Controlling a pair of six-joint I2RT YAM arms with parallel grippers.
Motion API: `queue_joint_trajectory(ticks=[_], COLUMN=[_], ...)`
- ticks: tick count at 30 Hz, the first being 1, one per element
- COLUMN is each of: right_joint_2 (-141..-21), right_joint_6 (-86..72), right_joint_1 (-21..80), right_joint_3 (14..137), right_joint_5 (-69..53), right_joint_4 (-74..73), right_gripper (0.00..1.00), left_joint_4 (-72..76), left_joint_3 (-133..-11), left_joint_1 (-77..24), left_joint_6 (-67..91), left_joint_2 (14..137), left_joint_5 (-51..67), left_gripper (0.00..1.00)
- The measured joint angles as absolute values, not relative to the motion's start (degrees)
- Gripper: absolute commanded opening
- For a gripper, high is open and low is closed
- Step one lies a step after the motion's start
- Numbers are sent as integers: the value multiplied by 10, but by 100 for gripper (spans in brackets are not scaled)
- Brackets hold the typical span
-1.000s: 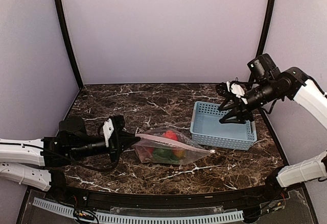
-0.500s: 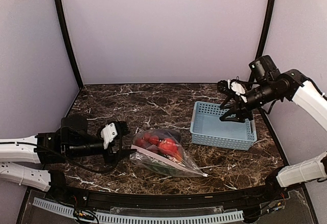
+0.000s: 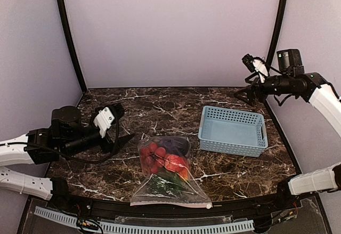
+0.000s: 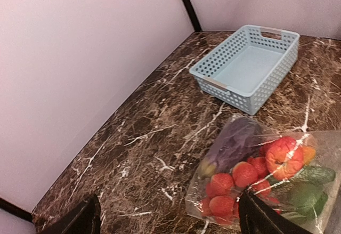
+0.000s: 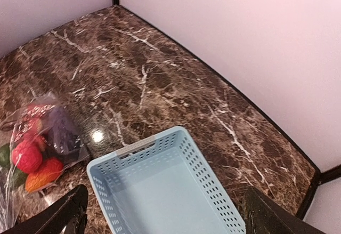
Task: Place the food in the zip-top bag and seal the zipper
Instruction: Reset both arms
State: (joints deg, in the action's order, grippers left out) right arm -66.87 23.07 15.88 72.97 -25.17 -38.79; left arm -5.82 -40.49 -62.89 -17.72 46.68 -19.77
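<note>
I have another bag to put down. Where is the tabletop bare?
Widest bare tabletop: the back strip between the rear wall, the blue basket and the zip-top bag. Also bare: front right, between basket, bag and table edge. Crowded: front centre under the bag, with the left hand left of it.

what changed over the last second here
The left gripper let go of the zip-top bag, opened wide and drew back to the left. The bag, with the food inside, dropped flat on the table, and its zipper swung toward the near edge. The right gripper opened wider and rose away from over the blue basket. The basket stayed put.
</note>
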Motion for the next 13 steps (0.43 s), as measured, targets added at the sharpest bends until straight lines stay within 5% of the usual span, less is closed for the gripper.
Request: queue_joint_trajectory(ticks=[13], right_joint_2=[-616], right_joint_6=[117], right_joint_1=[104], right_joint_3=[724], right_joint_5=[-120], right_joint_4=[-303], right_gripper=[99], left_joint_4=[-187], left_joint_3=[-638], left_joint_1=[-552], left_joint_6=[-39], left_joint_2=[542], left_joint_5=[-426], left_gripper=[99])
